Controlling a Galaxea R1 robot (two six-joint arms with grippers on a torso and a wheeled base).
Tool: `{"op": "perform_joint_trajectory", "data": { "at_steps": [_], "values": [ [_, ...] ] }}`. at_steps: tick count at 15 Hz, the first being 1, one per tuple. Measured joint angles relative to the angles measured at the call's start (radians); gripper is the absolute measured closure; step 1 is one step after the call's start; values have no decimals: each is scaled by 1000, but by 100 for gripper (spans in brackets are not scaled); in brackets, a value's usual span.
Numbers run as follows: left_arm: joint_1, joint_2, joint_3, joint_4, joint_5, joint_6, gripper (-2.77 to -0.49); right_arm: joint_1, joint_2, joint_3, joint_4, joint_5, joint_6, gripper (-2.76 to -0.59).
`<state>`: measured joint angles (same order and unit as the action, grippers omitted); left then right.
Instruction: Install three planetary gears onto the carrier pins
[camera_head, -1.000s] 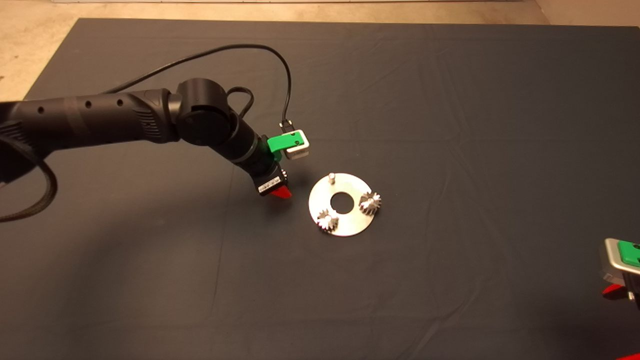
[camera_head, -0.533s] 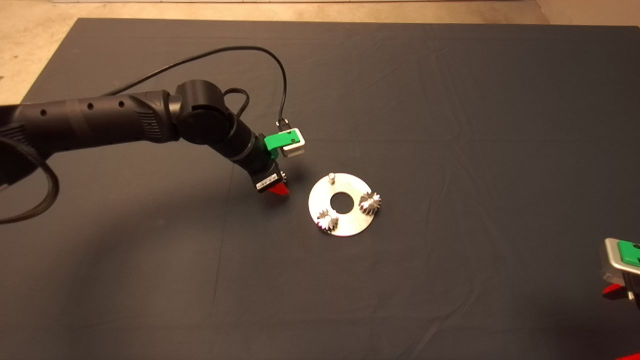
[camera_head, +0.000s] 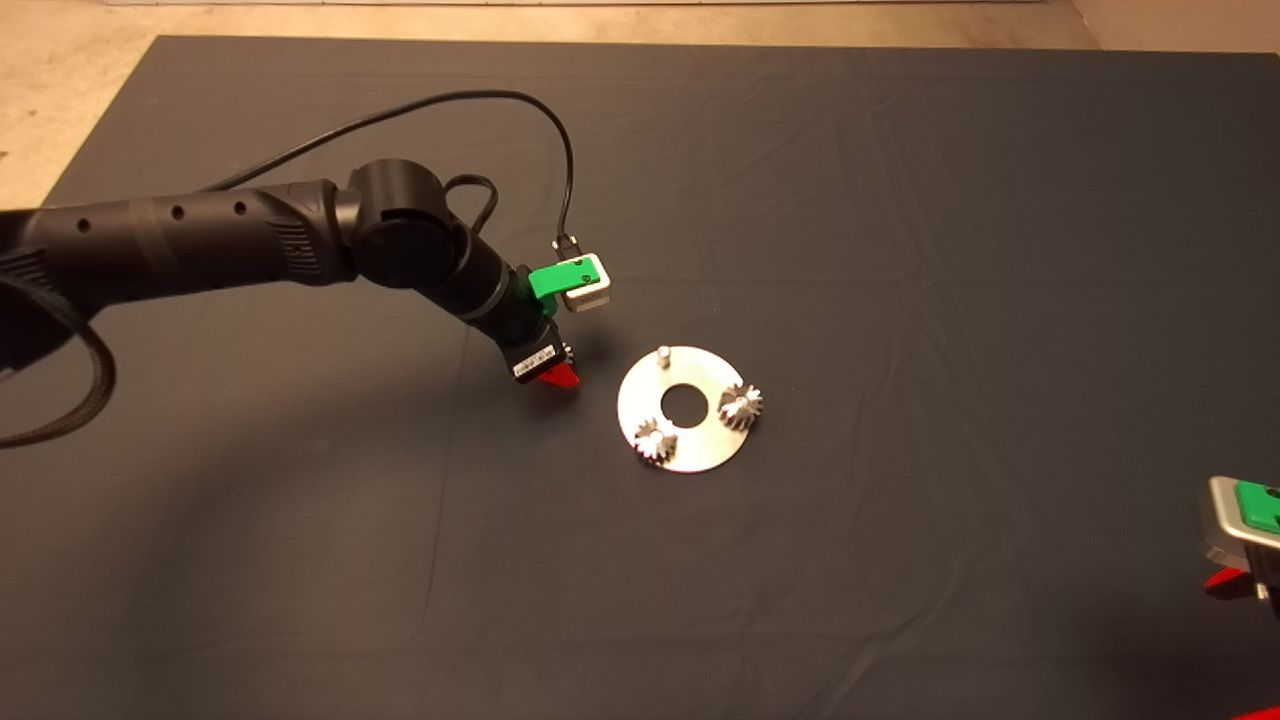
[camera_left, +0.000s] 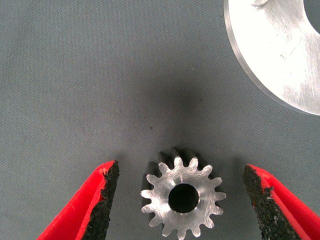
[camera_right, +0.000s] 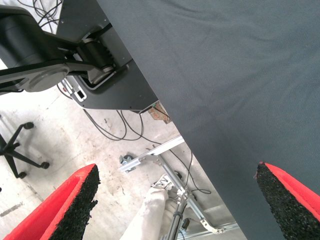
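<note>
The left claw (camera_left: 181, 200) has edged back from the disc (camera_head: 684, 408) and settled, fingers apart around the third gear (camera_left: 182, 196), ready to close; right claw (camera_right: 177, 205) parked open at the table's near right edge.

nothing i could read anywhere. the only printed thing in sight was a small white label (camera_head: 533, 364) stuck on the black body of my left gripper (camera_head: 558, 378) in the head view, and its dark marks were too fine for me to make out a single letter or digit. the third gear (camera_left: 182, 199) between my left fingers carried no stamp or number on its face, and the disc (camera_left: 280, 55) beside it showed only scratches. in my right wrist view, the dark machine base (camera_right: 75, 55) on the raised black plate beyond the mat bore no lettering i could read.
</note>
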<state>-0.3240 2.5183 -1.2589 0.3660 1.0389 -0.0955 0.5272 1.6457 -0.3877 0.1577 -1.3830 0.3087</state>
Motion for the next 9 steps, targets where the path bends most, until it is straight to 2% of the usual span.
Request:
{"op": "perform_joint_trajectory", "data": {
  "at_steps": [9],
  "values": [
    [0, -23, 0, 0, -1, 0, -174, 0, 0, 0, 0, 0, 0, -233]
  ]
}}
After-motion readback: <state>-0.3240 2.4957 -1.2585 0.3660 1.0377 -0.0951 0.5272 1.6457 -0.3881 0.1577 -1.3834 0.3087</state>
